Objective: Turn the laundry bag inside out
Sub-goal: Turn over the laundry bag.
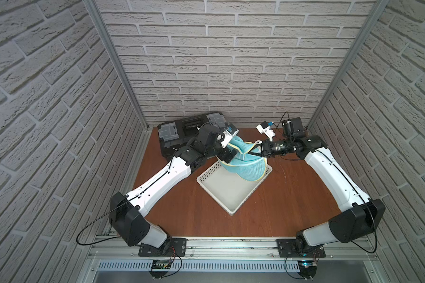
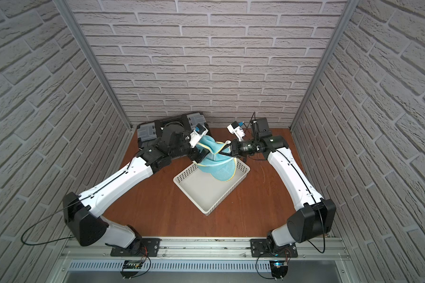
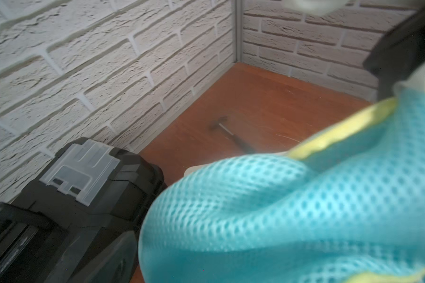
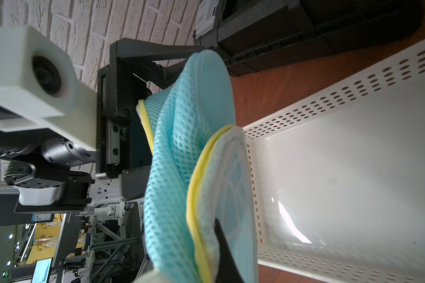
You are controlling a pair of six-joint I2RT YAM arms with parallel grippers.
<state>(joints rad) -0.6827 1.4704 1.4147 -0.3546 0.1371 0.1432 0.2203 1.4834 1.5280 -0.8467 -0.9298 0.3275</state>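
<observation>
We see the laundry bag point(image 1: 245, 161) hanging between the two hands above the far corner of the white perforated basket point(image 1: 206, 172) on the counter point(image 1: 182, 220). It is light-blue mesh, bunched and twisted, with yellow trim along its edges. Its rounded lower part hangs above the basket. The right wrist view shows a paler white-and-blue panel point(image 4: 233, 183) inside the yellow rim. The left hand point(image 1: 231, 153) stands spread, with mesh between its fingers. The right hand point(image 1: 254, 152) pinches the trimmed edge.
</observation>
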